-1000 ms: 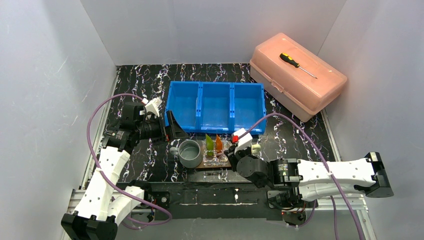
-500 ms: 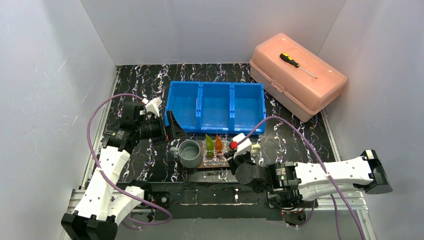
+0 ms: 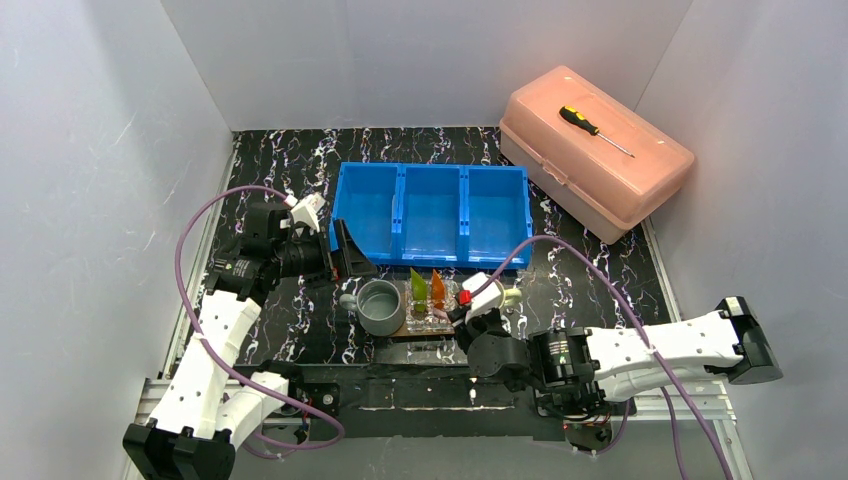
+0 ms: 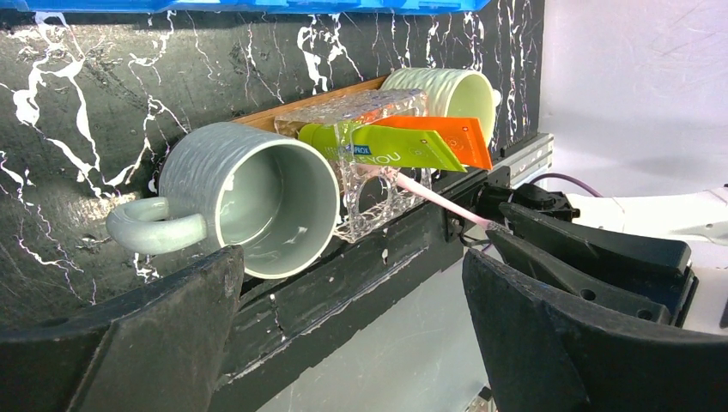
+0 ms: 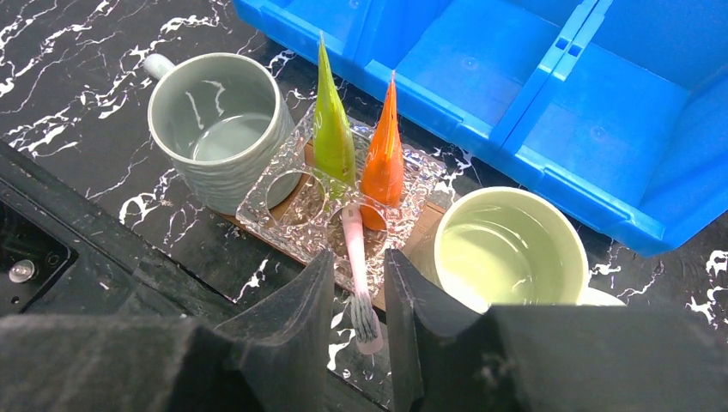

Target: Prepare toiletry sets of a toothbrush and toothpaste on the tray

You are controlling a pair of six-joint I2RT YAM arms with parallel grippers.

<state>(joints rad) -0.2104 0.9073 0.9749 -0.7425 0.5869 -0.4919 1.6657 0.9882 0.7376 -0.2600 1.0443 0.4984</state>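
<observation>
On the brown tray [image 5: 422, 241] stand a grey mug [image 5: 219, 129], a clear holder [image 5: 302, 215] and a pale green mug [image 5: 506, 249]. A green tube [image 5: 332, 129] and an orange tube [image 5: 384, 150] stand upright in the holder. A pinkish toothbrush [image 5: 354, 266] leans out of the holder, bristles up. Its head sits between the jaws of my right gripper [image 5: 359, 322], which are open, with a small gap on each side. My left gripper [image 4: 352, 343] is wide open and empty, left of the grey mug [image 3: 381, 306].
A blue three-compartment bin [image 3: 432, 212] lies just behind the tray. A pink lidded box [image 3: 595, 150] with a screwdriver [image 3: 592, 128] on it stands at the back right. The black table rail [image 3: 420, 385] runs close along the tray's near side.
My right jaws have parted from the toothbrush, which stays leaning in the holder. The right arm has shifted slightly left and nearer. The left arm has not moved.
</observation>
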